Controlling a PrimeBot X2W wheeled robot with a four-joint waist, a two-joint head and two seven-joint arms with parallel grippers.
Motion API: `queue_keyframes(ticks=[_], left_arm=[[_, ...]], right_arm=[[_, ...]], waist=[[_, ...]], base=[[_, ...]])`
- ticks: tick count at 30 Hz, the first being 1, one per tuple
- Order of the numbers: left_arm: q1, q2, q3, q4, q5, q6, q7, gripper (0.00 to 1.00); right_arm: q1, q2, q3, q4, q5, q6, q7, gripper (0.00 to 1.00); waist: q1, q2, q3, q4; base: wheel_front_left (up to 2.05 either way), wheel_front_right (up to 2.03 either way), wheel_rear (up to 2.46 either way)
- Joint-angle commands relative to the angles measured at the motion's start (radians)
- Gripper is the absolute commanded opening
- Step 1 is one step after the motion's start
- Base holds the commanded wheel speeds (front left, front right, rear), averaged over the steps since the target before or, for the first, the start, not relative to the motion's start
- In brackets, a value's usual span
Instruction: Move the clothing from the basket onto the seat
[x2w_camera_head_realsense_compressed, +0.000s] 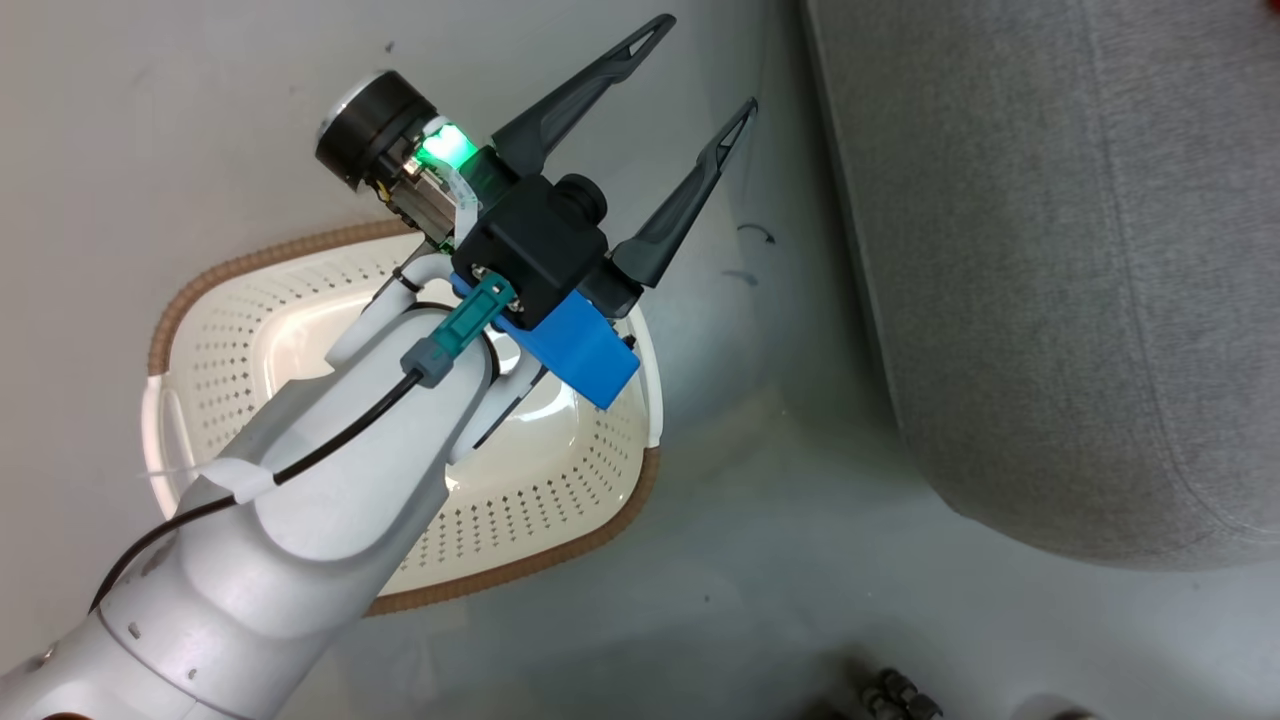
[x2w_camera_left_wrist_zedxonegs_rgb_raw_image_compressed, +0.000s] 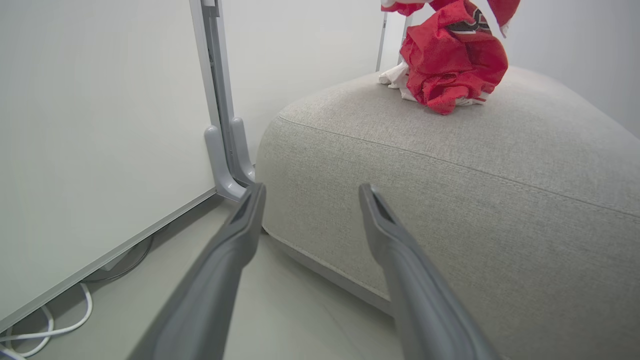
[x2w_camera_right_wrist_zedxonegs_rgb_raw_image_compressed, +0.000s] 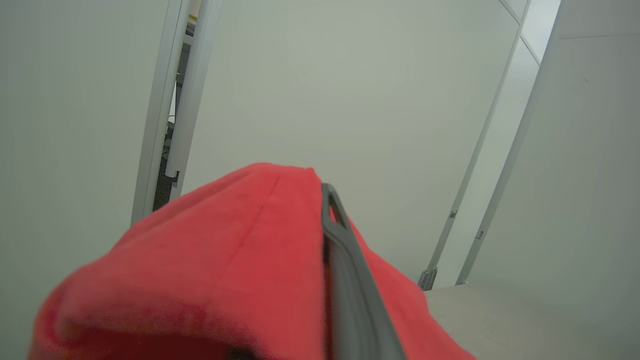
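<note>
My left gripper (x2w_camera_head_realsense_compressed: 708, 62) stands open and holds nothing above the far rim of the cream-white basket (x2w_camera_head_realsense_compressed: 215, 345), fingers pointing toward the grey seat (x2w_camera_head_realsense_compressed: 1050, 250). What shows of the basket's floor around my arm is bare. In the left wrist view the open left gripper (x2w_camera_left_wrist_zedxonegs_rgb_raw_image_compressed: 311, 189) faces the seat's side (x2w_camera_left_wrist_zedxonegs_rgb_raw_image_compressed: 450, 190). On top of it a bunched red clothing piece (x2w_camera_left_wrist_zedxonegs_rgb_raw_image_compressed: 450, 60) with white trim touches the cushion and runs past the view's top edge. My right gripper (x2w_camera_right_wrist_zedxonegs_rgb_raw_image_compressed: 322, 192) is shut on red clothing (x2w_camera_right_wrist_zedxonegs_rgb_raw_image_compressed: 225, 250), which drapes over it and hides one finger.
A white partition panel on a grey foot (x2w_camera_left_wrist_zedxonegs_rgb_raw_image_compressed: 225, 165) stands beside the seat's corner, with a white cable (x2w_camera_left_wrist_zedxonegs_rgb_raw_image_compressed: 50, 325) on the floor beneath it. A strip of pale floor (x2w_camera_head_realsense_compressed: 780, 400) separates basket and seat. Dark parts of my base (x2w_camera_head_realsense_compressed: 900, 690) sit at the bottom edge.
</note>
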Motion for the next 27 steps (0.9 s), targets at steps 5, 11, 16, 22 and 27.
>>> queue_keyframes(ticks=[5,11,16,22,27], left_arm=[[-0.024,0.018,-0.003,-0.025,0.009,0.006,0.013,1.0],[-0.015,0.031,-0.009,-0.041,0.005,0.008,0.017,1.0],[-0.011,0.034,-0.013,-0.043,-0.001,0.011,0.018,1.0],[0.004,0.023,-0.017,-0.028,-0.01,0.018,0.002,1.0],[0.027,0.012,-0.017,-0.007,-0.024,0.023,-0.017,1.0]], right_arm=[[0.015,0.042,-0.026,0.127,-0.047,0.0,-0.003,0.0],[0.055,0.084,-0.04,0.246,-0.067,0.0,-0.003,0.0],[0.074,0.099,-0.043,0.311,-0.067,0.0,-0.003,0.0],[0.127,0.108,-0.042,0.278,-0.048,0.0,-0.003,1.0],[0.217,0.12,-0.009,0.22,-0.04,0.0,-0.003,1.0]], waist=[[-0.0002,0.0,0.061,-0.004],[-0.0002,0.0,0.076,-0.002],[-0.0002,0.0,0.07,0.004],[-0.0002,0.0,0.02,0.006],[-0.0002,0.0,-0.04,0.007]], base=[[0.0,0.0,0.0],[0.0,0.0,0.0],[0.0,0.0,0.0],[0.0,0.0,0.0],[0.0,0.0,0.0]])
